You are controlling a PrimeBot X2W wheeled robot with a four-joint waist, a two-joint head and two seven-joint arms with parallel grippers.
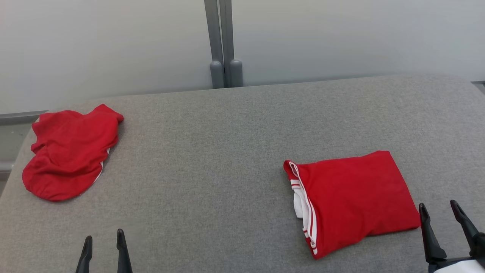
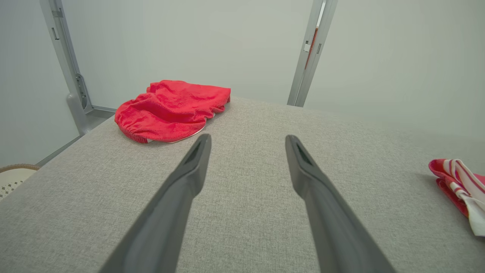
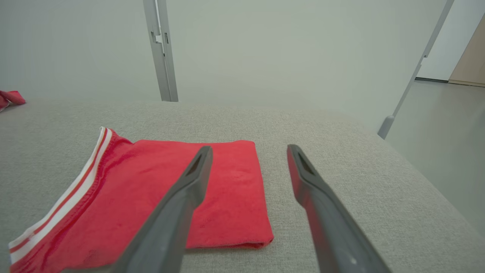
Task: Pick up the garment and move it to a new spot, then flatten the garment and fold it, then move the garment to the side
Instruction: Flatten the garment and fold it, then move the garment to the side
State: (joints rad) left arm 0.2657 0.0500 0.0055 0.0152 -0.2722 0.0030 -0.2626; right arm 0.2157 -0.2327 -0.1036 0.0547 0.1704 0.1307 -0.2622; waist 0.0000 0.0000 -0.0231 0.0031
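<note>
Grey fabric-covered desk [image 1: 212, 151] spans the head view, with a pale wall [image 1: 341, 34] behind it and a grey metal post [image 1: 223, 41] at the far edge. Folded garment [image 1: 356, 197], red, lies flat on the desk's right half, near the front edge. It is a rough rectangle, and its white-and-red striped band and a bit of white lining face the desk's middle. Crumpled garment [image 1: 70, 151], also red, sits bunched at the far left corner, well apart from the folded one, with a thin white edge showing under it. Right gripper [image 1: 438, 204] is at the lower right, jaws apart and holding nothing, just beside the folded garment's near right corner. In the right wrist view one finger overlaps the red cloth and the other is over bare desk; cannot tell if either touches. Left gripper [image 1: 104, 236] is at the lower left, jaws apart and empty, over bare desk. In the left wrist view it points roughly toward the crumpled garment but is well short of it. The striped edge of the folded garment shows at that view's right edge.
</note>
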